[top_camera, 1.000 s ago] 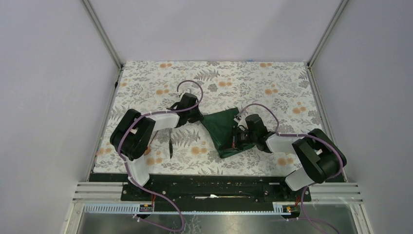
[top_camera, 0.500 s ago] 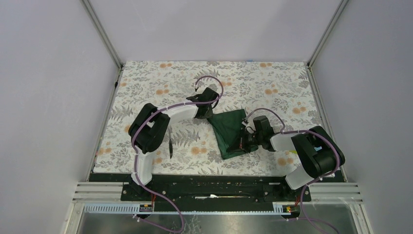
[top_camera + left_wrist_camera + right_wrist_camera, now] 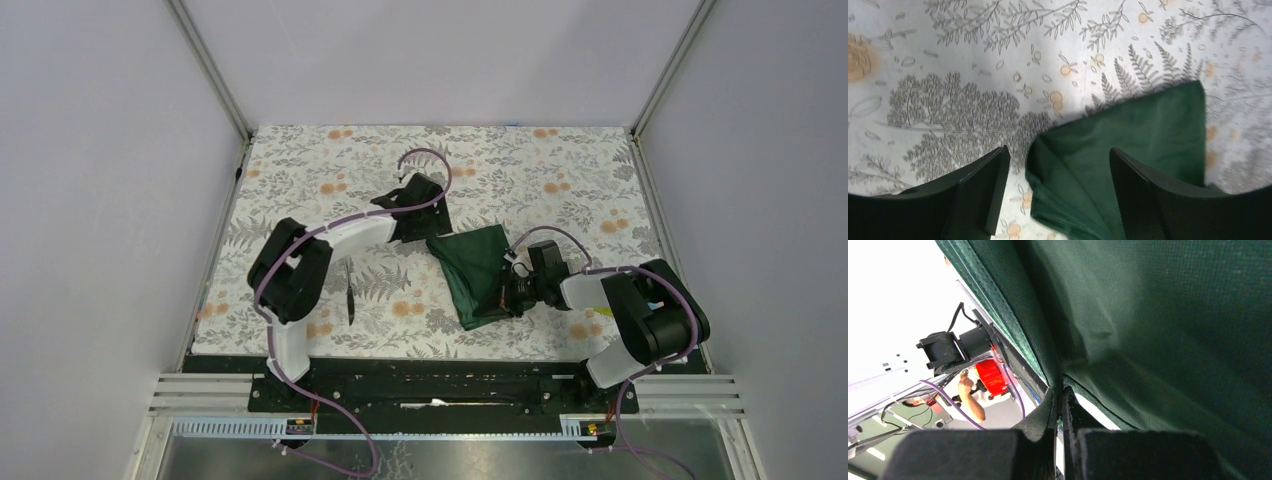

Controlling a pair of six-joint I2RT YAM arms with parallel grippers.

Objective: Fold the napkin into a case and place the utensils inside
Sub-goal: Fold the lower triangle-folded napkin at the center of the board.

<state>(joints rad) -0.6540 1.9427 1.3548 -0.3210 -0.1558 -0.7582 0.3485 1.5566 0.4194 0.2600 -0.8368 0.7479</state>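
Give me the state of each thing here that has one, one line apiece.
napkin, folded in layers, not yet a case
left gripper, open, straddling a napkin corner
right gripper, shut on the napkin's edge
knife, lying loose on the tablecloth, outside the napkin

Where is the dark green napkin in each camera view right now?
Top external: the napkin lies right of centre on the floral tablecloth.
Left wrist: lower centre to right, its corner between the fingers of the open left pincer.
Right wrist: fills most of the frame, pinched by the shut right pincer.
Shared landmark: the floral tablecloth, in the top and left wrist views only.
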